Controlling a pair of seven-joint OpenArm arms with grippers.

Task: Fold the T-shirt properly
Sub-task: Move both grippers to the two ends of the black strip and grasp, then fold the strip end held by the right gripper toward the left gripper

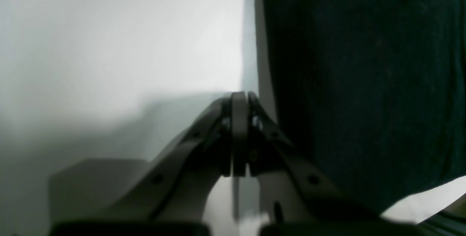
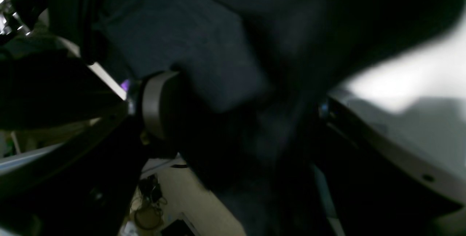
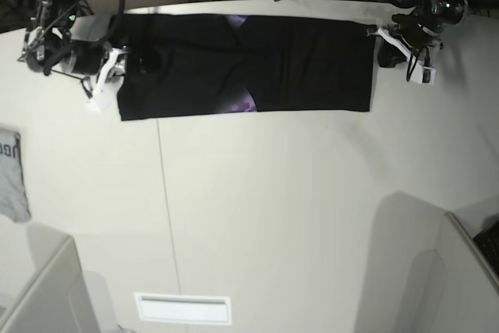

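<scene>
The black T-shirt lies stretched across the white table, purple print peeking out. The right gripper's wide-spread fingers straddle its end, grip perhaps loose; the left gripper's closed tips sit just beside it. Only the base view shows a grey garment.

Shut hand beside black T-shirt, pale table

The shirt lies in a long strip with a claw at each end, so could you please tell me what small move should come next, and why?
Probably close the right claw: its jaws stand wide with the shirt bunched between them, while the left claw is shut beside the cloth, gripping nothing.
</scene>
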